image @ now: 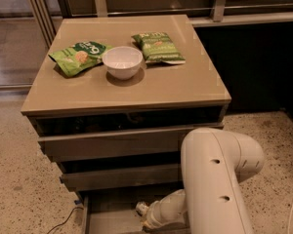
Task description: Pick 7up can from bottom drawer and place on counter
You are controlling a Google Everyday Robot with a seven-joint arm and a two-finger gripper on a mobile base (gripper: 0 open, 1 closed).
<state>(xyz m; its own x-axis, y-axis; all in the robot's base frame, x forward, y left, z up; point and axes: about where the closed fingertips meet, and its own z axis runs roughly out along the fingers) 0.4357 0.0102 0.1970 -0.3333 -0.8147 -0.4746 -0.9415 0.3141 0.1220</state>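
Observation:
The bottom drawer (112, 213) is pulled open at the foot of the cabinet, and part of its flat grey floor shows. My white arm (215, 179) bends down from the right and reaches into it. The gripper (143, 212) sits low inside the drawer at the picture's bottom edge, mostly in view. The 7up can is not in view. The counter (185, 82) is the glossy tan top of the cabinet.
On the counter stand a white bowl (122, 61) and two green snack bags, one to its left (78, 56) and one to its right (157, 48). The two upper drawers (112, 145) are slightly open. A railing runs behind, with speckled floor around.

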